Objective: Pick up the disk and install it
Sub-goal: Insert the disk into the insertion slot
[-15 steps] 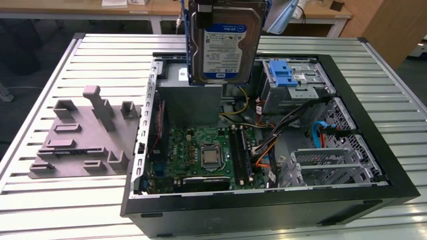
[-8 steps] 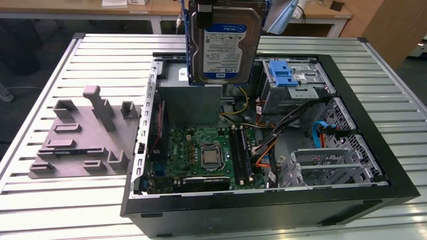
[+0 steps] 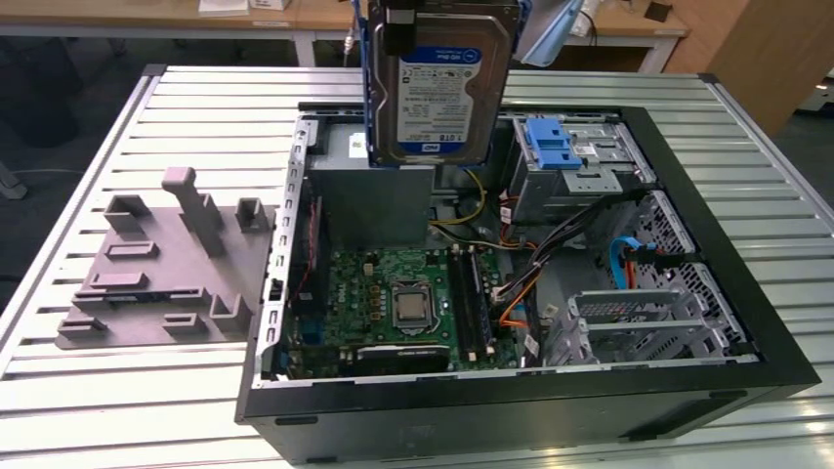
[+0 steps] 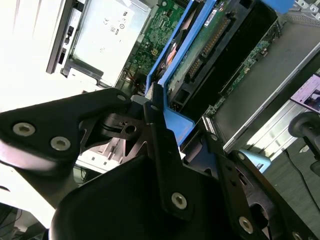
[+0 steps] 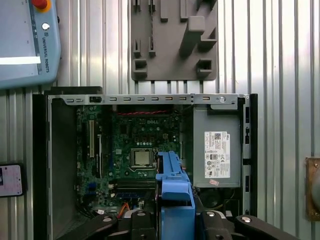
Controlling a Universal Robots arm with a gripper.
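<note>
The disk [image 3: 440, 83], a silver hard drive with a white-and-blue label and blue side rails, hangs upright above the back of the open computer case [image 3: 729, 293]. My gripper [image 4: 181, 127] is shut on it from above, its black fingers [image 4: 156, 125] pressing the blue rail. In the first wrist view the blue rail of the disk [image 5: 173, 182] sticks out between my gripper [image 5: 175, 220] linkages, over the motherboard [image 5: 142, 150]. A metal drive bay with a blue latch [image 3: 558, 147] sits in the case on the exterior view's right of the disk.
A large grey metal box with a white sticker [image 5: 216, 150] fills one corner of the case, beneath the disk. Loose cables [image 3: 521, 283] run across the case's middle. A grey moulded fixture [image 3: 170, 264] lies on the slatted table beside the case. A teach pendant [image 5: 25, 40] rests nearby.
</note>
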